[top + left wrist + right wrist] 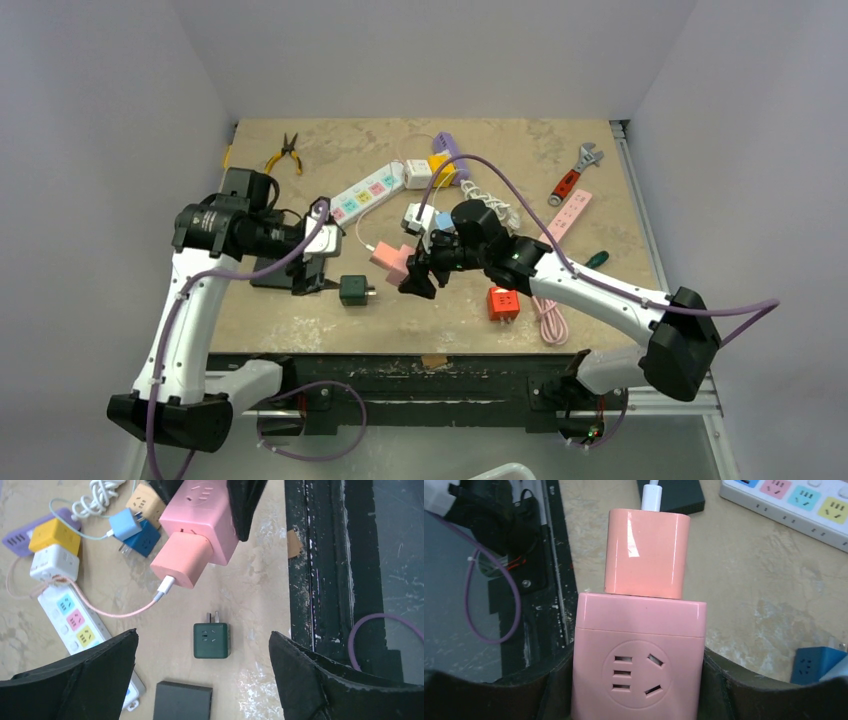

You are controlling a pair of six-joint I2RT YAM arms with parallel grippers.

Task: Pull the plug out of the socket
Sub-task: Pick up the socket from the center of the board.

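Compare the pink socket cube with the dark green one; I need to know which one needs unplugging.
The pink cube is clamped in the right hand; the green cube lies free on the table. The pink cube carries a salmon charger plugged into it; the green cube's visible socket face holds nothing. Both are cube-shaped socket adapters.

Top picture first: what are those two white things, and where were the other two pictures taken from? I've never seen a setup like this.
They are two robot arms, the left arm and the right arm, bolted at the near edge of a table and seen from overhead. The other two pictures come from a camera on each wrist. The right arm's jaws are shut on a pink socket cube with a salmon plug plugged into it. The left arm's jaws are open near a green cube. A white power strip, pliers and a wrench lie around.
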